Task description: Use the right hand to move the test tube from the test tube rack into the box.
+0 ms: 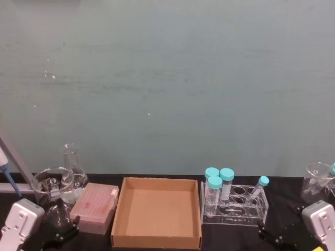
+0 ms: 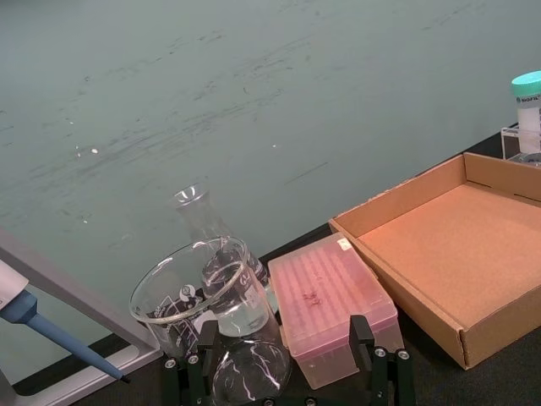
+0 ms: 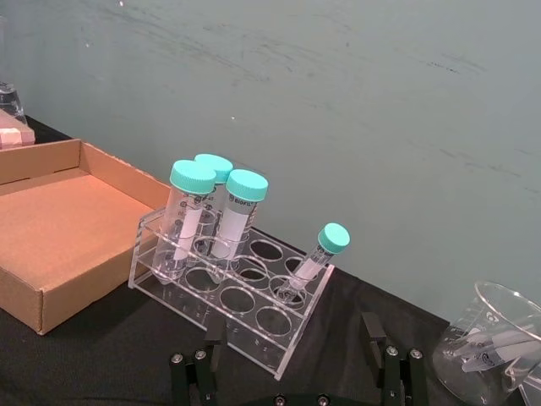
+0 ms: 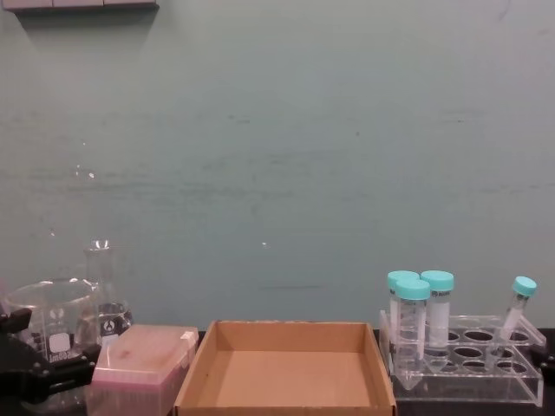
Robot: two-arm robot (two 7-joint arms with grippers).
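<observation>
The test tube (image 1: 259, 189) (image 3: 313, 258) (image 4: 512, 316), slim with a small teal cap, leans in a hole at the right end of the test tube rack (image 1: 236, 214) (image 3: 241, 326) (image 4: 473, 381). Left of the rack lies the box (image 1: 119, 219) (image 2: 406, 292) (image 3: 25, 296) (image 4: 195, 386), with nothing inside. My right gripper (image 1: 272, 235) (image 3: 292, 338) sits low in front of the rack's right end, open, apart from the tube. At the table's near left, my left gripper (image 1: 62, 231) (image 2: 283, 338) (image 4: 26, 368) stays open.
Three wider teal-capped tubes (image 1: 219, 183) (image 3: 211, 211) (image 4: 421, 308) stand at the rack's left end. A pink plastic box (image 1: 94, 206) (image 2: 330, 300), a beaker (image 1: 51, 184) and a conical flask (image 1: 72, 166) crowd the left. Another beaker (image 1: 317, 180) (image 3: 494, 338) stands far right.
</observation>
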